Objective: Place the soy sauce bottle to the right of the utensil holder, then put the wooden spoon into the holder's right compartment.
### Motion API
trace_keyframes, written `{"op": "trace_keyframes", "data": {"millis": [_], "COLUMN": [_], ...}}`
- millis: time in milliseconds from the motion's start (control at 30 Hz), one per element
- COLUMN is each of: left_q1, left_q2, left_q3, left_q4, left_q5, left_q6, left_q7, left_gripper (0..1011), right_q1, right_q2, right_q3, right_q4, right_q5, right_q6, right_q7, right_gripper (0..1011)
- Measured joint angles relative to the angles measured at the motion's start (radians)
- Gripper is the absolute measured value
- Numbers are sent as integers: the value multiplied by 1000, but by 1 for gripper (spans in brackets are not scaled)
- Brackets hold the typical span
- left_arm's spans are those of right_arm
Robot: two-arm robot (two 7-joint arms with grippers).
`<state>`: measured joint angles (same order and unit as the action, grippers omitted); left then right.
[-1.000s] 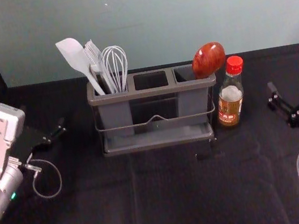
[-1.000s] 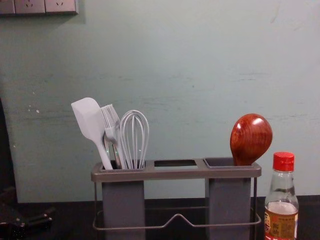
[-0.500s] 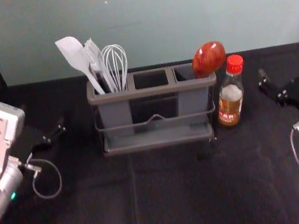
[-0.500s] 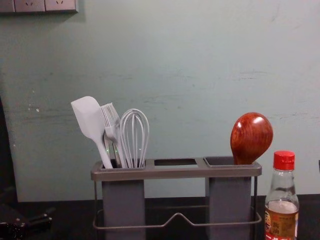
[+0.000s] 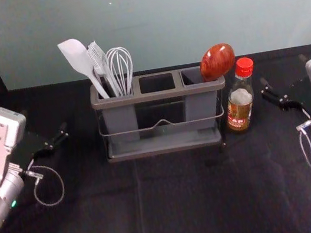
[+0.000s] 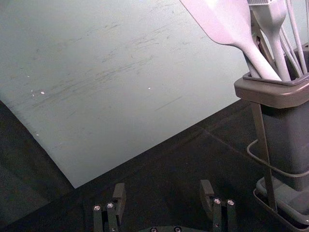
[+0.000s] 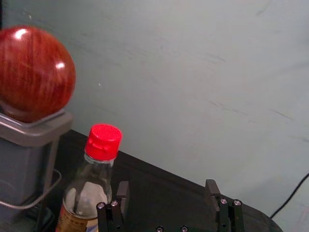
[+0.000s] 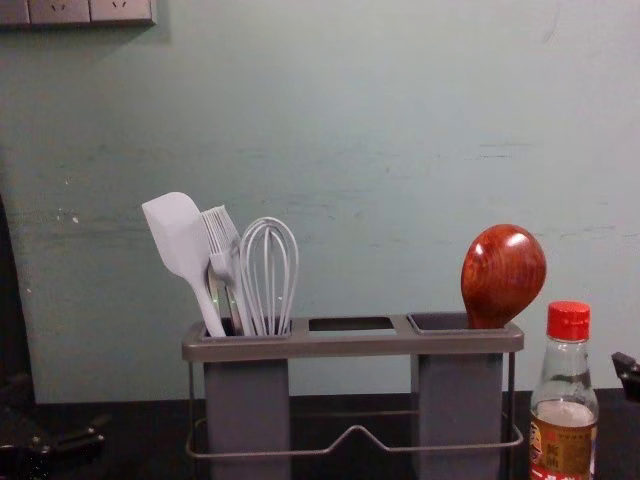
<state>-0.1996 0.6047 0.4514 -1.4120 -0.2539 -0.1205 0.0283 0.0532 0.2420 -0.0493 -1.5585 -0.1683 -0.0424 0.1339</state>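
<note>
Jaws wide apart and empty, the right gripper [image 5: 283,70] hangs right of the upright, red-capped soy sauce bottle [image 5: 239,105], its label [image 8: 562,447] too small to read. The bottle stands just right of the utensil holder [image 5: 158,95]; the glossy reddish-brown wooden spoon [image 5: 217,62] rises bowl-up from the right compartment [image 5: 191,77]. The left gripper [image 5: 45,122], parted and empty, idles left.

Wooden spoon [image 5: 217,62] in grey utensil holder [image 5: 158,95], soy sauce bottle [image 5: 240,103] just right.
Spoon is bowl-up, right compartment [image 5: 191,77]; red-capped bottle stands upright.
</note>
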Motion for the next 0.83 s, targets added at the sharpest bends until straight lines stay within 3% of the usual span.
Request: {"op": "trace_keyframes", "data": {"millis": [233,833], "left_q1": [0,0], "left_q2": [0,0], "left_q3": [0,0], "left_q4": [0,0], "left_q5": [0,0], "left_q6": [0,0], "left_q7": [0,0], "left_gripper": [1005,1005], "right_q1": [4,4], "right_q2": [-3,-2], "right_q3": [-2,-1], "right_q4": [6,6], "right_q5": [-25,-22], "right_q6": [11,9], "right_q7": [-24,-22], "right_gripper": [1003,1003]}}
